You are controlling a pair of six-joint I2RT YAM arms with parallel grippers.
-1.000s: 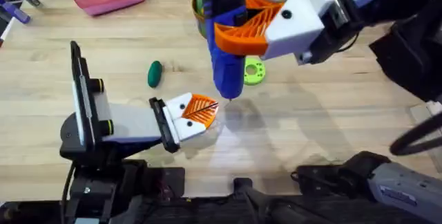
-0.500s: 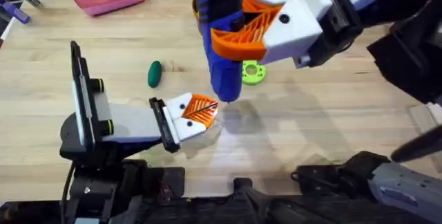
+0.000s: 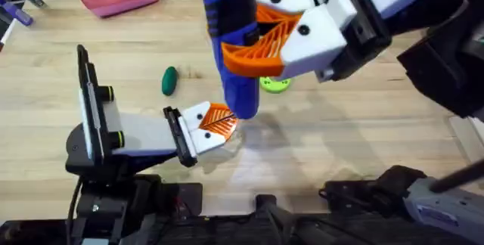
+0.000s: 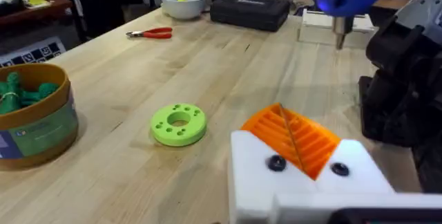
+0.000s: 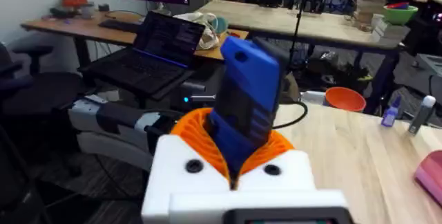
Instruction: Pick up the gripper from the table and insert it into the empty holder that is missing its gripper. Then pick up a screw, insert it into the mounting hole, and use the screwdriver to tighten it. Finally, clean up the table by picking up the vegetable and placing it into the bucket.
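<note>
Two orange-padded fingers of the right gripper (image 3: 261, 41) clamp the blue screwdriver (image 3: 233, 41) upright, its tip hidden over the left gripper (image 3: 215, 122), whose fingers' opening I cannot tell. The vegetable (image 3: 169, 80) lies on the bench (image 3: 363, 139), left. The bucket (image 4: 33, 124) is partly cut off.

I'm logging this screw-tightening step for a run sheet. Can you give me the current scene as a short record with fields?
right gripper: shut on the screwdriver, held upright, bit pointing down
left gripper: low over the table, orange pads together, under the screwdriver's tip
vegetable: dark green, lying on the table, not yet in the bucket
bucket: holds green items
green ring disc: flat on the table, beside the bucket
pliers: red-handled, near the white bowl
stage: screwdriver being brought to the screw; cleanup not done
</note>
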